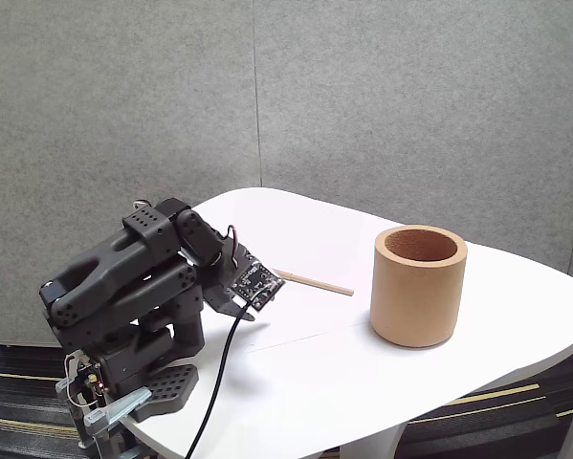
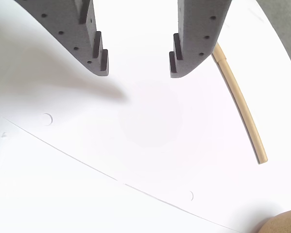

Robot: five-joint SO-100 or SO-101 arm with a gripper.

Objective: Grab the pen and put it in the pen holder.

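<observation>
I count one pen [image 1: 314, 282], lying at the centre of the fixed view. I count one pen holder [image 1: 418, 286], right of centre there. I see one tool [image 2: 138, 67] with two fingers at the top of the wrist view, one black cable [image 1: 216, 382] at lower left, and one table [image 1: 296, 382].

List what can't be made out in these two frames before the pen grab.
- Thin tan wooden pen: in the wrist view its upper end is hidden behind a dark finger of the open gripper, so contact is unclear.
- Matte tan cylindrical pen holder: cut off by the wrist view's bottom edge; in the fixed view its own wall hides the bottom inside.
- Gripper in the fixed view: fingertips too small, partly behind the black cable.
</observation>
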